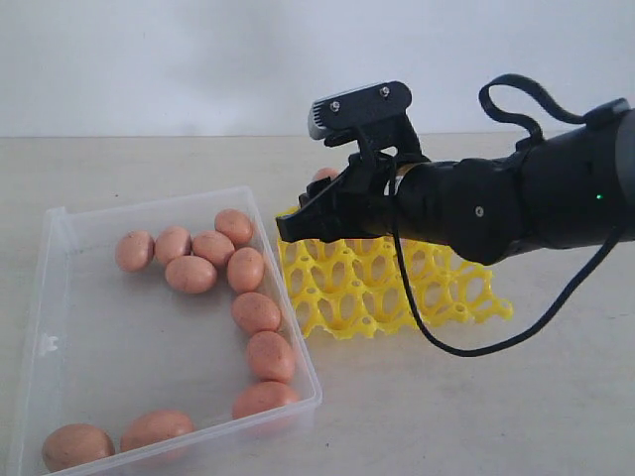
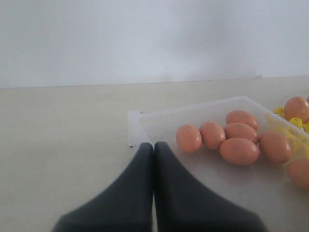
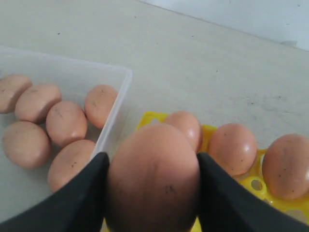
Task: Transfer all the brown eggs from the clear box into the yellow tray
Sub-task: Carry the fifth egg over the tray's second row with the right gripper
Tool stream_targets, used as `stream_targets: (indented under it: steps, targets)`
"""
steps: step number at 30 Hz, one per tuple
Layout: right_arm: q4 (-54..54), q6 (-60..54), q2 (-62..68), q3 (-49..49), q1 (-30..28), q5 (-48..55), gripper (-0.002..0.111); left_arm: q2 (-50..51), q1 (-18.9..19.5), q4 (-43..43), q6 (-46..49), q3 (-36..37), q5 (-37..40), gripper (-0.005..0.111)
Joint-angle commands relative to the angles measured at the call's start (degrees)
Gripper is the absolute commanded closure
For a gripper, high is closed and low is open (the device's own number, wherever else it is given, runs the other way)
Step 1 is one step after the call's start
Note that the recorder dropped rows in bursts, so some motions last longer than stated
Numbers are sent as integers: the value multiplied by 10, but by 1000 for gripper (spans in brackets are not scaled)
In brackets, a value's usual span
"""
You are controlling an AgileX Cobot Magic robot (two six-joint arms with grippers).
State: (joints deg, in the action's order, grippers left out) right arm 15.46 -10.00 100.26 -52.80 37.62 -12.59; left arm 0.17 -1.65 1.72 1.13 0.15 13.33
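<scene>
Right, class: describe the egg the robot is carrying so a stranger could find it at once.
Find the yellow tray beside the clear box. Over it hangs the black right tool. The brown egg clamped in it is the only one held; the other eggs lie in box or tray.

Smooth, softly matt shell on the eggs (image 1: 190, 274), pinkish-brown with faint dark speckles; clear, glossy plastic for the box (image 1: 149, 205), slightly cloudy at the rim. Bright yellow moulded plastic with a mild sheen for the tray (image 1: 377, 288); pale, matt, faintly flecked surface for the worktop (image 1: 476, 397). Smooth matt black plastic or rubber on the left tool (image 2: 153, 147) and right tool (image 3: 152, 162), a shinier black casing on the arm (image 1: 516, 198), a thin rubbery black cable (image 1: 466, 351).
</scene>
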Motion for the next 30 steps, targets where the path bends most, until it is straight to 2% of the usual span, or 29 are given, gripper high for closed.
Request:
stream_targets:
  steps: [1, 15, 30]
  targets:
    - [-10, 11, 23, 1, 1, -25, 108, -2, -2, 3, 0, -1, -1, 111]
    - [-10, 12, 79, -2, 2, -70, 108, -2, -2, 3, 0, -1, -1, 111]
    - [-33, 59, 102, -46, 2, -38, 108, -2, -2, 3, 0, -1, -1, 111]
